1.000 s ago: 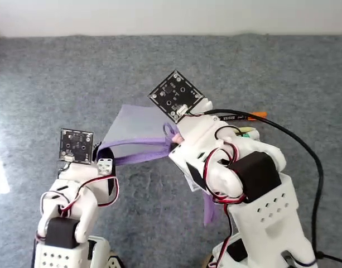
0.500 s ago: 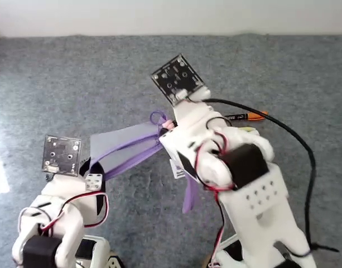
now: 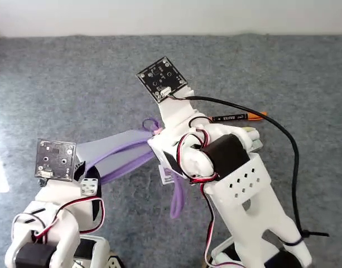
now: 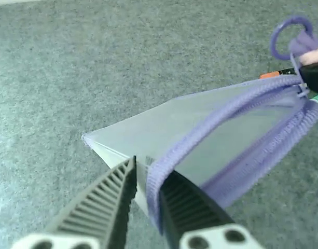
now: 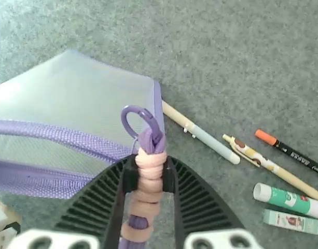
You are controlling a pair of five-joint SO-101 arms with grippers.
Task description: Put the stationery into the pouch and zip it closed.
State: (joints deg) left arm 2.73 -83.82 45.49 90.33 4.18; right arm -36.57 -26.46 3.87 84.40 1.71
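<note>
Pouch [image 5: 70, 98] is unzipped, left gripper [image 4: 147, 174] pinching one end, right gripper [image 5: 148, 166] pinching its strap [image 5: 151, 142]; pens [image 5: 200, 136] and glue [image 5: 288, 199] lie outside.

2 arms rise from the bottom edge of the high view. The left arm [image 3: 53, 218] sits at lower left, its left gripper [image 4: 147, 179] pinched on the pouch [image 4: 200, 122] edge. The right arm [image 3: 237, 184] leans from lower right toward centre, its right gripper [image 5: 148, 174] clamped on the strap [image 5: 148, 153].
</note>
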